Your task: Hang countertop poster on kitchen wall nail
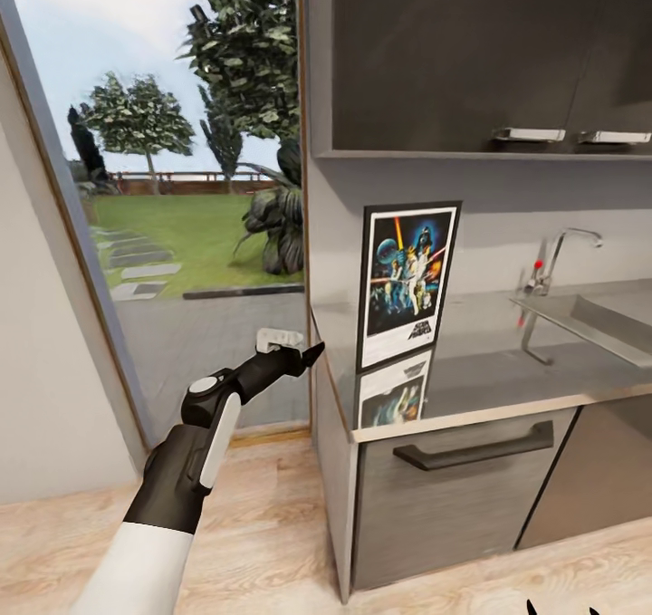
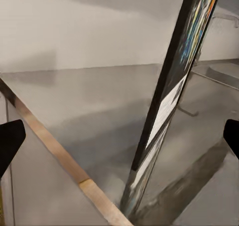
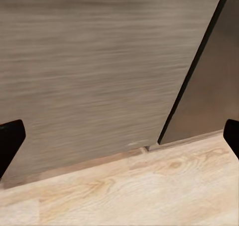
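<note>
The poster (image 1: 409, 280) stands upright on the kitchen countertop (image 1: 507, 375), clear of the back wall, near the counter's left end, with its reflection below it. My left gripper (image 1: 306, 354) hovers at counter height just left of the counter's end, pointing toward the poster. It is open and holds nothing. The left wrist view has the poster (image 2: 169, 101) almost edge-on, ahead between the wide-apart fingers of my left gripper (image 2: 119, 136). My right gripper (image 1: 543, 608) hangs low by the cabinet fronts and is open and empty too (image 3: 119, 136). The wall nail is out of view.
A sink (image 1: 607, 321) with a chrome faucet (image 1: 557, 262) lies right of the poster. Dark upper cabinets (image 1: 453, 53) overhang the counter. A tall window (image 1: 181, 235) onto a garden fills the left. Below are a drawer handle (image 1: 475, 447), a wood-grain cabinet front (image 3: 99, 61) and wooden floor (image 3: 149, 196).
</note>
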### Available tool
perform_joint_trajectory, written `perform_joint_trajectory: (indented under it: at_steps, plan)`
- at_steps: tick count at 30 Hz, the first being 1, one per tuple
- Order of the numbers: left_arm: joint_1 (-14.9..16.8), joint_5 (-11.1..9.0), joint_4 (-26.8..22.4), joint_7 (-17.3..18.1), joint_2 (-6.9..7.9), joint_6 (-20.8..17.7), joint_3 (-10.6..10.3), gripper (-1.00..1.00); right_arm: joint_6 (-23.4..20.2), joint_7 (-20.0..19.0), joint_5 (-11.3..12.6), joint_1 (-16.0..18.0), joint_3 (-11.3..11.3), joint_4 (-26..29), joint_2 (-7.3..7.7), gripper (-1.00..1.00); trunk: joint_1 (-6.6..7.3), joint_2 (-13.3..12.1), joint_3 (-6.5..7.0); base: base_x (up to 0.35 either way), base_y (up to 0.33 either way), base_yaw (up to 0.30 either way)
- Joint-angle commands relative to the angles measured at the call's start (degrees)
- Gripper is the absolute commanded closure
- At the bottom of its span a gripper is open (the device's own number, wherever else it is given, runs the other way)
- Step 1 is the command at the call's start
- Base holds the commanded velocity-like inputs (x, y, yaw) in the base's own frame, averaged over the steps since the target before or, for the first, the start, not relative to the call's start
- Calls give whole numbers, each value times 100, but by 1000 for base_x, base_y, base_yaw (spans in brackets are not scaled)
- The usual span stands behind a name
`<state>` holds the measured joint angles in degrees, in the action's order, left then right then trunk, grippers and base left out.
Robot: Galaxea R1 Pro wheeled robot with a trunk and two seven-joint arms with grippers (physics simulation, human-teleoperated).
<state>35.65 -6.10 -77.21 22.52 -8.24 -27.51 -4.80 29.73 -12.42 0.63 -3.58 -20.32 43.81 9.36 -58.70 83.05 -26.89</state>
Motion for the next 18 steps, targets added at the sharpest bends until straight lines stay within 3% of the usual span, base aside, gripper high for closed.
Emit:
perform_joint_trajectory:
  at_steps: [1, 6, 9, 18]
  plan:
    - [4, -62, -7, -3, -4, -53, 1, -100, 6, -42, 8, 1, -16, 5, -3, -100, -3, 3, -5, 204, 0, 0]
    - [4, -65, -8, 39, -8, -53, -19, -100, 2, -47, 8, -2, -14, 5, -4, -100, -3, 3, -2, 110, 0, -25]
    - [4, -61, -5, 436, -10, -53, -56, -100, 2, -50, 8, -2, -15, 5, -4, -100, -3, 3, 13, 26, 0, -173]
    - [4, -52, 7, 670, -10, -53, -74, -100, 3, -50, 8, -2, -16, 5, -4, -100, -3, 3, 67, 6, 0, -207]
